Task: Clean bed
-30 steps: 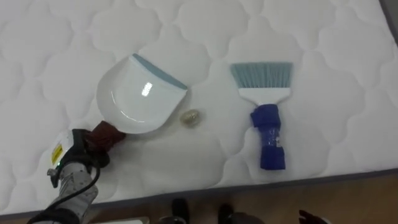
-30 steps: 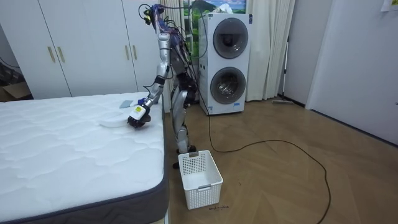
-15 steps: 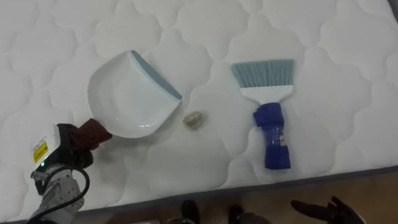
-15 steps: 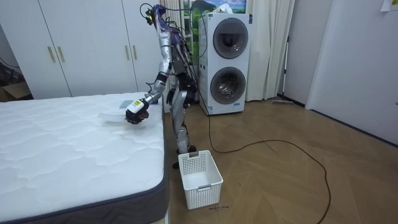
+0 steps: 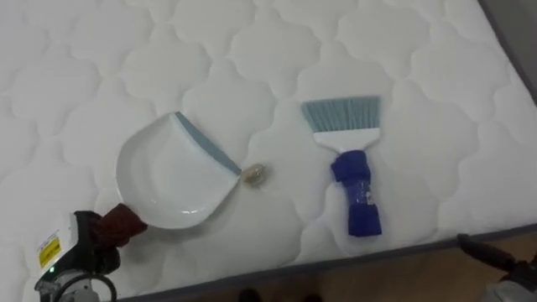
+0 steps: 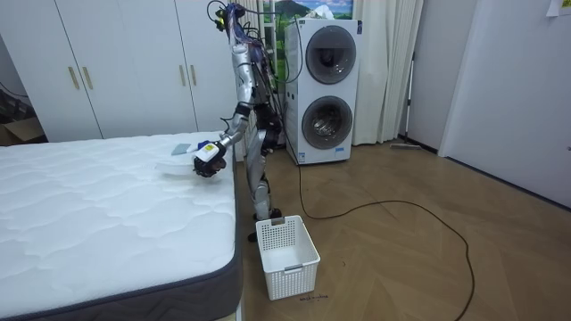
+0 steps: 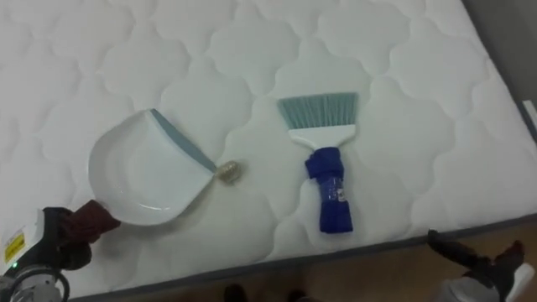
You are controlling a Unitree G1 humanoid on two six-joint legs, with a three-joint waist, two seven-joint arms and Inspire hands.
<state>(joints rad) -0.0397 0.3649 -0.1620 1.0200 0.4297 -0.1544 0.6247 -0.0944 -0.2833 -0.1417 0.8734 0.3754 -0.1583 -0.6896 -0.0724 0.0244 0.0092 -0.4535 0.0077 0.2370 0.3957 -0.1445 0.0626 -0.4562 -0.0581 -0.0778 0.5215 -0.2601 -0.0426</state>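
A white dustpan (image 5: 168,176) with a grey-blue lip is held just over the white quilted mattress (image 5: 252,50). My left hand (image 5: 82,250), at the lower left, is shut on the pan's dark red handle (image 5: 122,223). A small crumpled scrap (image 5: 254,174) sits on the mattress just off the right end of the lip. To its right lies a brush (image 5: 355,189) with a blue handle and pale blue bristles pointing away from me. My right hand (image 5: 495,256) hangs past the bed's near edge at the lower right, fingers stretched and empty. In the room view I stand at the bed's corner with the dustpan (image 6: 174,165) held over it.
The mattress edge (image 5: 377,256) runs along the bottom, with wooden floor below it. A white plastic basket (image 6: 287,254) stands on the floor beside the bed. A stacked washer and dryer (image 6: 323,89) stand behind me, and white wardrobes (image 6: 125,67) line the wall.
The dustpan has turned and come down, so its lip now ends right beside the scrap. My right hand has come into view at the lower right. The whole picture shifted.
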